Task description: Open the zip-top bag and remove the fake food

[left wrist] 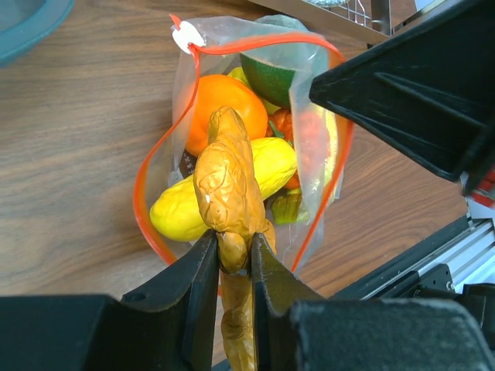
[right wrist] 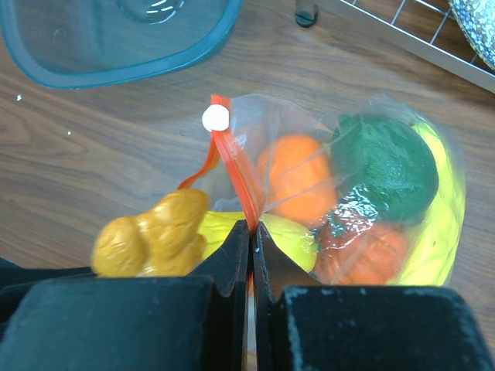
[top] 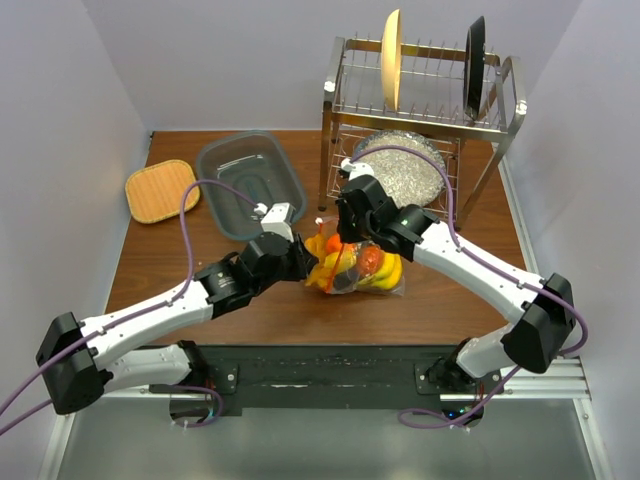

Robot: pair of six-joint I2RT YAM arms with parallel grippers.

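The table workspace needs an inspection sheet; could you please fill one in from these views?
Surface: brown wooden table.
Job's things: zip-top bag held up open-mouthed; fake food inside, orange, yellow, green and red.
Clutter: grey tub, bamboo square, dish rack holding two upright plates, glittery plate beneath.
Grippers: left gripper shut on a brown knobbly piece at the bag's mouth; right gripper pinching the bag's orange-red zip strip.
Cables: purple cables along both arms, looping free.
Surroundings: plain pale walls.

Open zip-top bag (left wrist: pixel 319 158) is held up by its mouth, fake food (left wrist: pixel 219 112) mostly inside.
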